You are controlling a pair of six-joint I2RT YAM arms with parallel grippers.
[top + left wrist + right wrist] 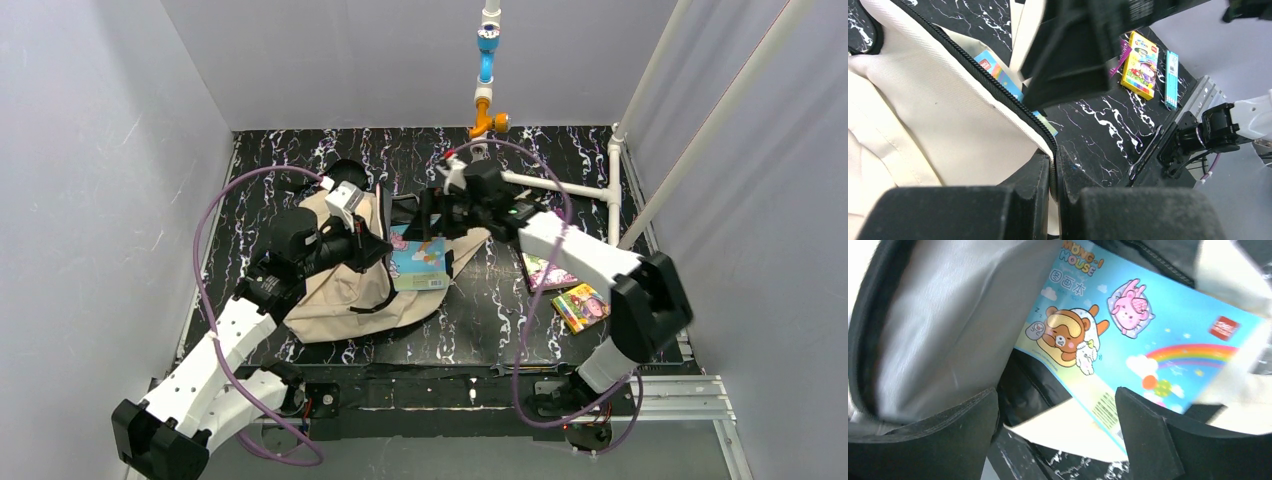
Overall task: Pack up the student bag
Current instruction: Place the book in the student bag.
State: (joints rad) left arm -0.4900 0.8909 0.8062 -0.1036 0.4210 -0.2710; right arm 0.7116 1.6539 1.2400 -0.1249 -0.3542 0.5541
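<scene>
The beige student bag lies on the black marbled table, its opening towards the middle. My left gripper is shut on the bag's black zipper edge and holds the flap up; the pinch shows in the left wrist view. A blue picture book with a bear and a rainbow lies partly inside the opening. My right gripper is open just above it. In the right wrist view its fingers stand wide apart and empty over the book and the bag's grey lining.
A pink and green book and a yellow box lie on the table to the right; the yellow one shows beside a teal strip. A white pipe frame and an orange-blue fixture stand at the back.
</scene>
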